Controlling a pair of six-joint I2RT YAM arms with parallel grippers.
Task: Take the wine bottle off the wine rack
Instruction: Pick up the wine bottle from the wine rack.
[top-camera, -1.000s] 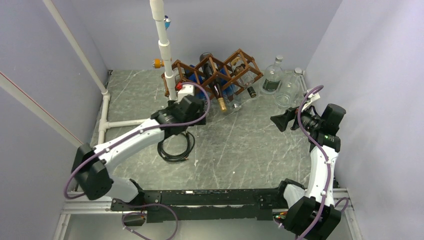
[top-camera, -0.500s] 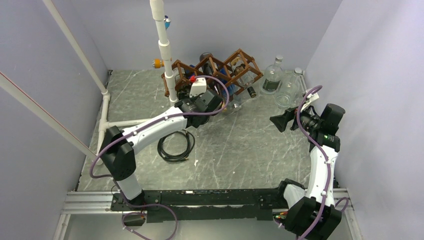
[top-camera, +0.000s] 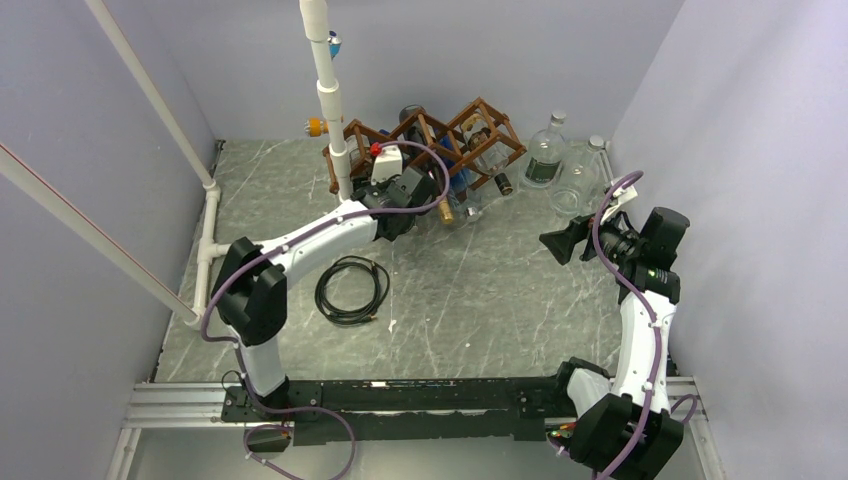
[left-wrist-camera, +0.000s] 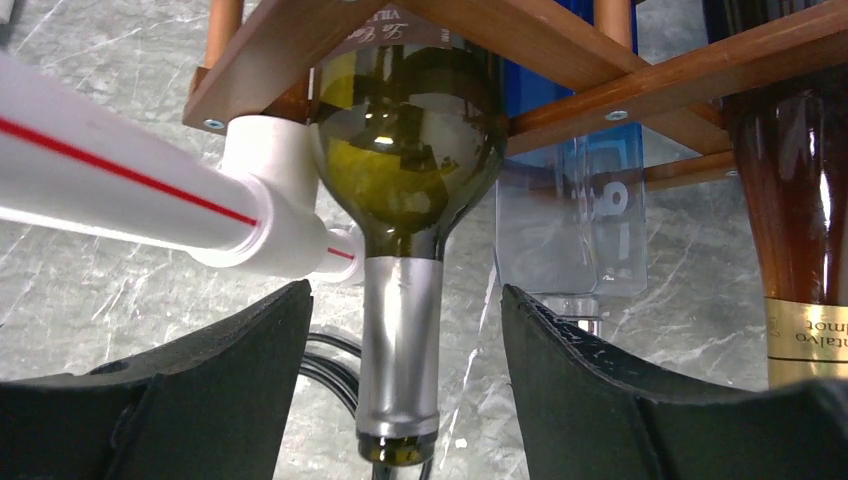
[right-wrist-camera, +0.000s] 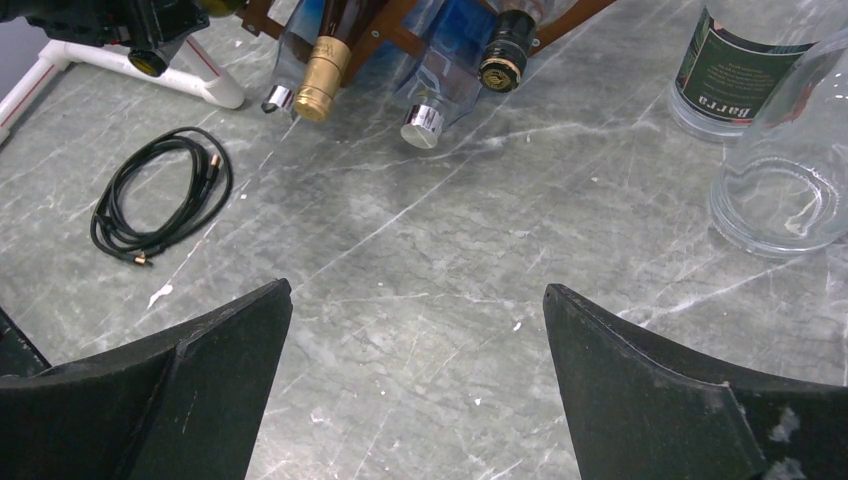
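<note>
The wine rack (top-camera: 432, 138) is a dark brown wooden lattice at the back of the table, and its slats (left-wrist-camera: 560, 50) fill the top of the left wrist view. A green wine bottle (left-wrist-camera: 405, 150) lies in one cell, its silver-foiled neck (left-wrist-camera: 400, 340) pointing toward the camera. My left gripper (left-wrist-camera: 403, 300) (top-camera: 428, 195) straddles that neck, open, with a gap on each side and neither finger touching it. My right gripper (top-camera: 560, 243) (right-wrist-camera: 418, 300) hangs open over bare table at the right, away from the rack.
A white PVC pipe frame (top-camera: 330, 100) (left-wrist-camera: 130, 190) stands just left of the rack. A blue bottle (left-wrist-camera: 570, 220) and a brown gold-foiled bottle (left-wrist-camera: 790, 200) sit in neighbouring cells. Clear bottles (top-camera: 545, 150) (right-wrist-camera: 790, 190) stand at the back right. A black cable coil (top-camera: 352, 290) lies mid-table.
My left arm has stretched forward to the rack and brought its jaws around the green bottle's neck, and the jaws have narrowed. The right arm has not moved.
</note>
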